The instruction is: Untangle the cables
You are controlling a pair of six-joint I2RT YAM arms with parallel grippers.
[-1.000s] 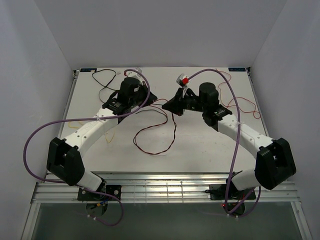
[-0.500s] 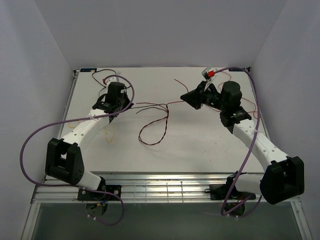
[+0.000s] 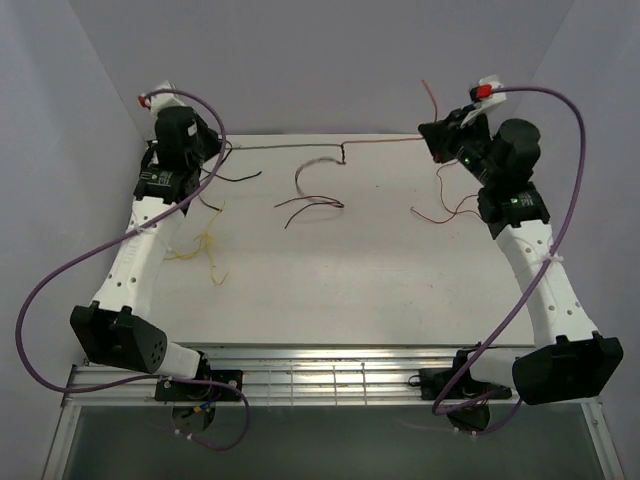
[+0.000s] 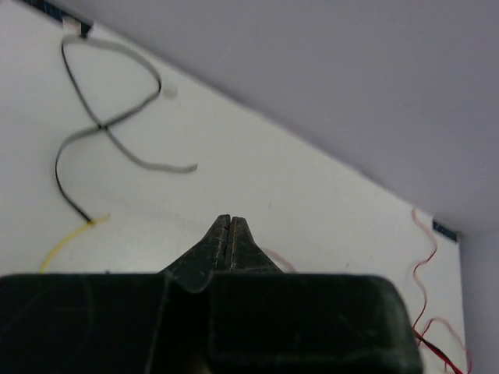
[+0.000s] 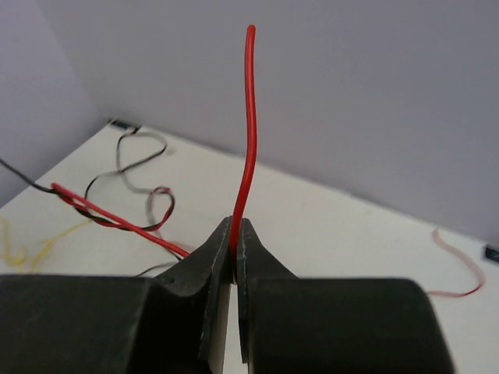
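Top external: cables (image 3: pixel 310 200) strung near the table's (image 3: pixel 350 280) far edge, open tabletop nearer. Right gripper (image 5: pixel 235 224) pinches the red cable (image 5: pixel 249 117); left gripper (image 4: pixel 231 220) pressed together, far-left corner.

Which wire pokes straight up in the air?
The red cable, pinched in the right tool. The yellow cable lies flat on the table.

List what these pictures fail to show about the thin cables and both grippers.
Left wrist view: the shut left gripper hides any wire inside it.
Top view: the knot on the taut thin dark cable is too small.
Right wrist view: the thin red wire vanishes between the fingers of the right gripper.
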